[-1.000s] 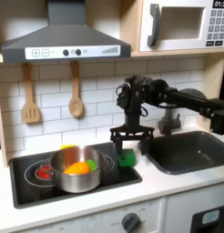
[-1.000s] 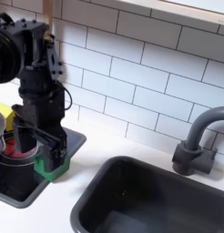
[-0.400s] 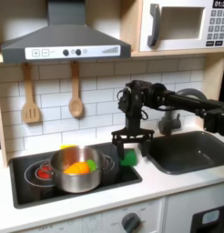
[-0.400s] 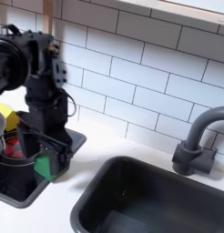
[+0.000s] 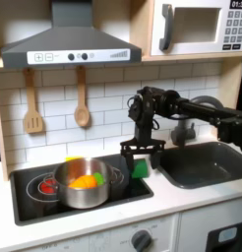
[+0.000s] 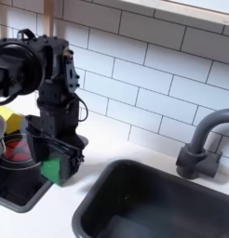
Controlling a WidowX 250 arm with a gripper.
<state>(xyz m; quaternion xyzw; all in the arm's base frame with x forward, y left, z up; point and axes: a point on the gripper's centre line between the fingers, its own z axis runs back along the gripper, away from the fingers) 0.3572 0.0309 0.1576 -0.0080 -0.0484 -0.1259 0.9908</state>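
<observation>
My black gripper [image 5: 141, 157] points straight down over the right edge of the black stovetop [image 5: 34, 193], in both exterior views. It is shut on a small green block [image 5: 140, 169], whose top sits between the fingers. In the second exterior view the gripper [image 6: 53, 160] holds the green block [image 6: 51, 168] just above the stovetop's [image 6: 14, 186] right corner. To the first exterior view's left of the block stands a steel pot [image 5: 84, 184] with orange and green food inside.
A dark sink [image 5: 207, 162] with a grey faucet [image 6: 202, 149] lies to the first exterior view's right. A wooden spatula [image 5: 32, 103] and spoon [image 5: 82, 98] hang on the tiled wall. A range hood [image 5: 69, 44] and microwave [image 5: 197, 28] are overhead. White counter [image 6: 98, 200] separates stove and sink.
The gripper with the green block has shifted slightly and turned at the stovetop's right edge; in the second exterior view the arm leans more to the right. The pot has not moved.
</observation>
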